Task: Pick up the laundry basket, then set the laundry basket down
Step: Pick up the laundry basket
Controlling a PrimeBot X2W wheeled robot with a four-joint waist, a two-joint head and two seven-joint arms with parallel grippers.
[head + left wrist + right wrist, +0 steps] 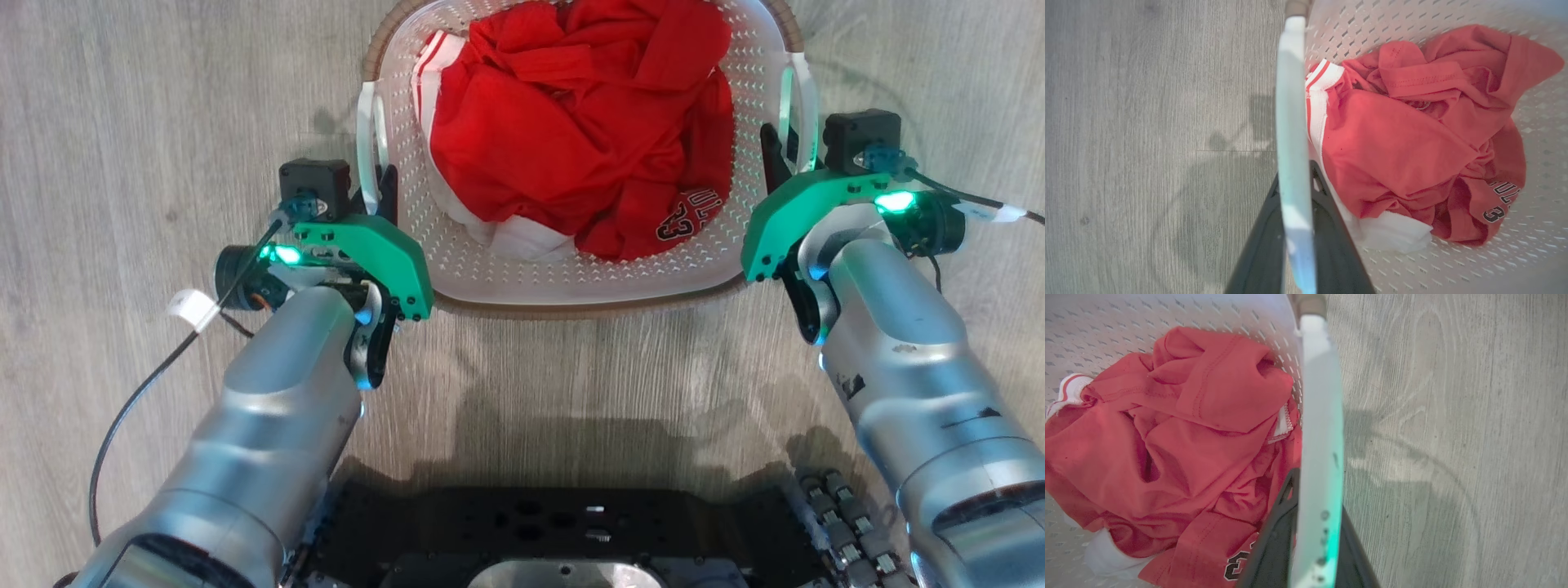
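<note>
The grey wood floor [122,98] lies bare to the left and right of the laundry basket [571,282], leaving room to come in from either side. A strip of floor is also open between the basket's near wall and the robot's black base [531,523]. Inside, red clothing [571,122] is heaped over most of the bottom; bare perforated wall shows along the near edge. The slot behind the left handle [365,131] is partly taken by a finger of the left gripper [377,189], which straddles that handle. The right gripper [785,159] does likewise at the right handle [804,90]. A black cable [131,408] loops over the floor beside the left arm.
</note>
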